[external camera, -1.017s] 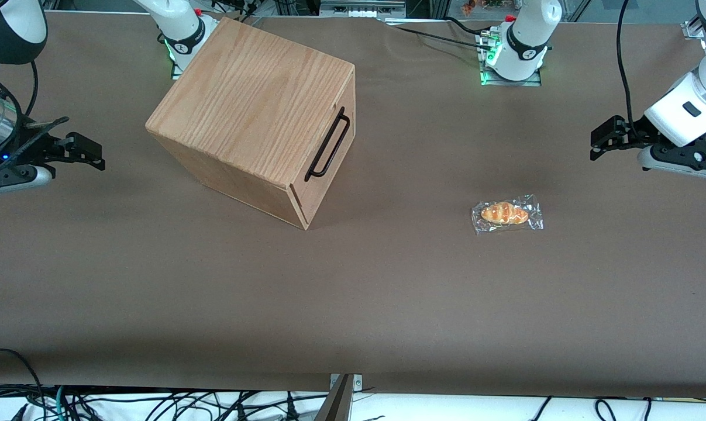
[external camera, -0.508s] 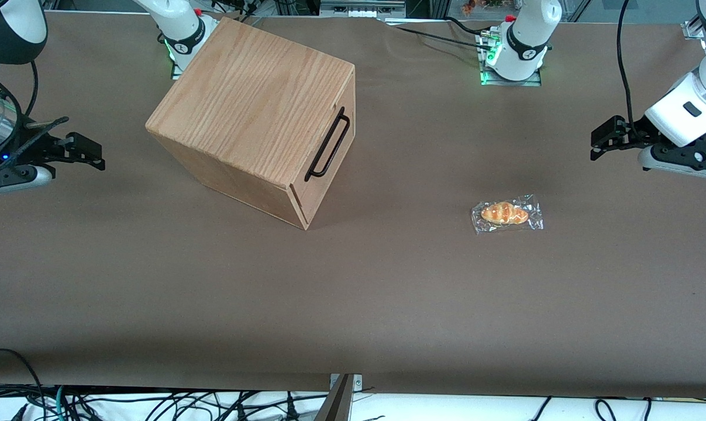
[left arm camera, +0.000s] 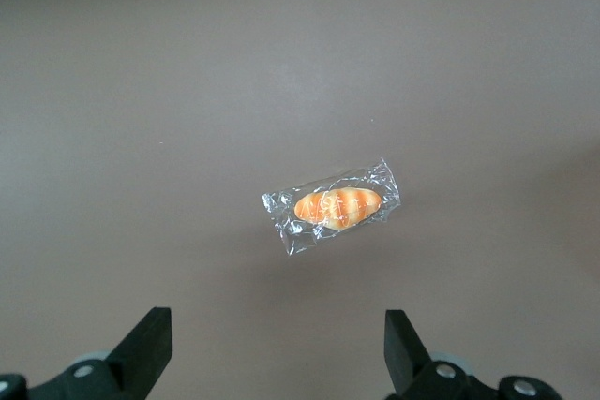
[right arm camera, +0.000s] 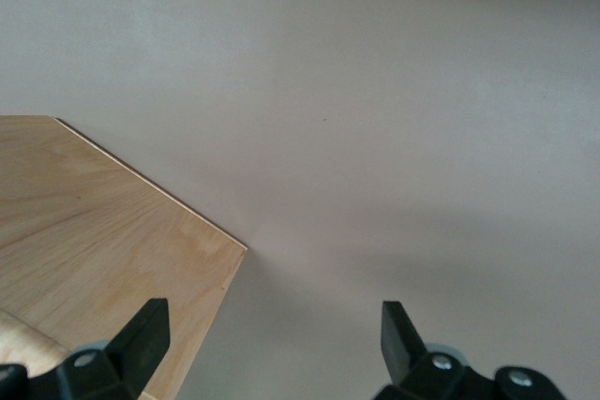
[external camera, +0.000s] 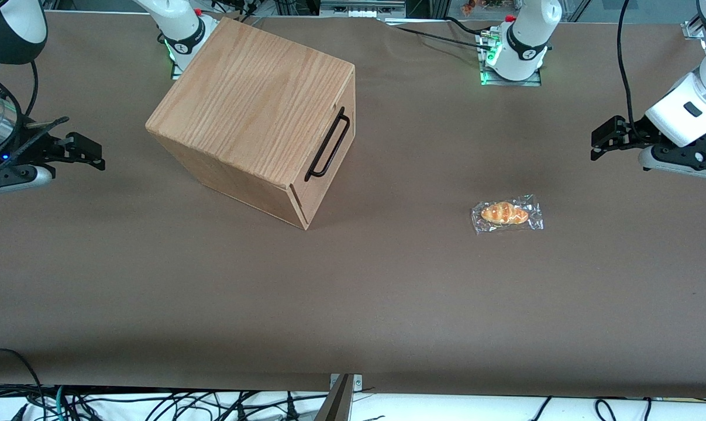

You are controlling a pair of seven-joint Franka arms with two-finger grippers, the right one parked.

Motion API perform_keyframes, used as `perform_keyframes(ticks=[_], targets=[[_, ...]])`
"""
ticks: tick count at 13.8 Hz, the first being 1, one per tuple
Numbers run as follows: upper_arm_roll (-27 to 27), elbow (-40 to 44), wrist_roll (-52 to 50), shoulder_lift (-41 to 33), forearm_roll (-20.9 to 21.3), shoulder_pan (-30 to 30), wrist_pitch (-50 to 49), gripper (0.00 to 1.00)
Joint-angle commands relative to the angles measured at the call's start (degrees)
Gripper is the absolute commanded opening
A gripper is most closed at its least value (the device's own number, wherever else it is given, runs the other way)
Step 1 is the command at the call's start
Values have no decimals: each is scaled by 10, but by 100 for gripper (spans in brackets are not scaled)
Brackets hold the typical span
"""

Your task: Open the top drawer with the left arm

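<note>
Nothing is started: the top drawer [external camera: 324, 153] sits closed in the oak box [external camera: 253, 108], its black bar handle [external camera: 328, 144] untouched. The left arm's gripper [external camera: 599, 140] hovers well apart toward the working arm's end, fingers spread wide, holding nothing, above a wrapped bread roll [left arm camera: 336, 208]. Next, I judge, it must travel toward nine o'clock in the front view and line up on that handle.

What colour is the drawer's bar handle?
Black: the thin metal bar handle on the light-wood top drawer shows best in the front view. The open gripper hangs far off.
</note>
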Motion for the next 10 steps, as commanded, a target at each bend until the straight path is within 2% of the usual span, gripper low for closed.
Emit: perform_keyframes(ticks=[1,8,10], targets=[[-2,2,1,0,11,0,3,100],[-5,2,0,10,11,-7,-14,100],[-5,0,0,26,-37,-8,-23,100]])
